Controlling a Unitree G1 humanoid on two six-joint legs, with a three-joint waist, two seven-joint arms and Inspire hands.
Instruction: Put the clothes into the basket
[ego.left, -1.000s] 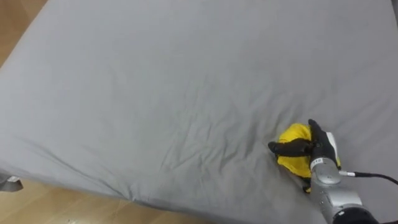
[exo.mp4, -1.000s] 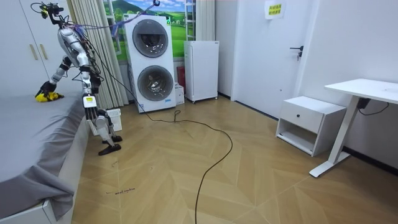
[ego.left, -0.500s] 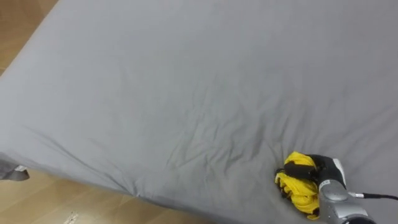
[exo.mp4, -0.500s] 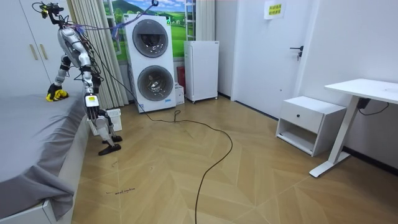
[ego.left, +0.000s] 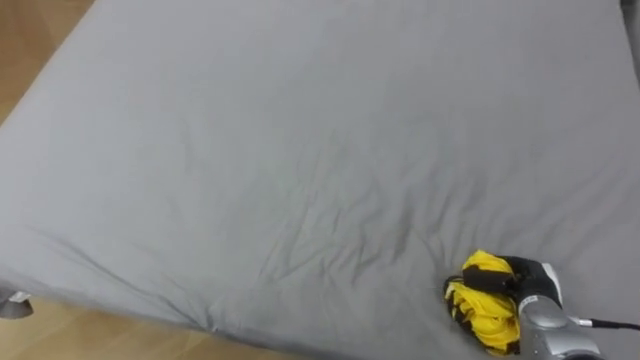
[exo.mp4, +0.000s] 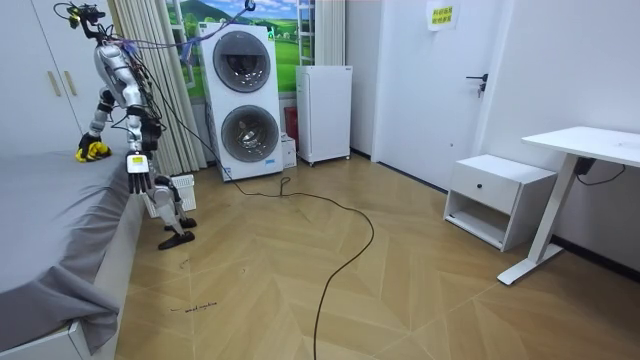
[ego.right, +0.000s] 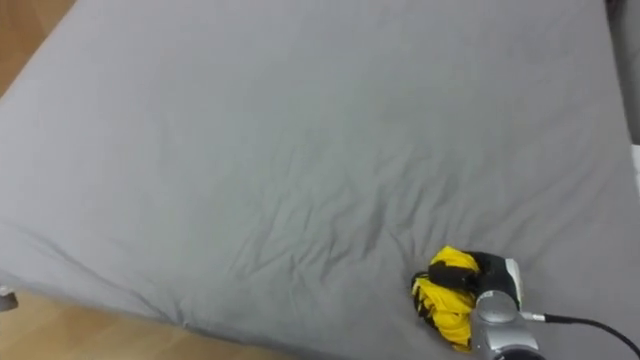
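Robot's right hand (ego.left: 525, 282) is curling tightly round a bunched yellow garment (ego.left: 480, 305) near the grey bed's (ego.left: 250, 150) edge, probably so it lifts away as one bundle.

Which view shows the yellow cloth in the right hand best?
The left eye view: the yellow cloth is bunched in the curled fingers of the right hand, clear against the grey bed. The right eye view shows much the same. In the room view it is a small yellow speck at the hand.
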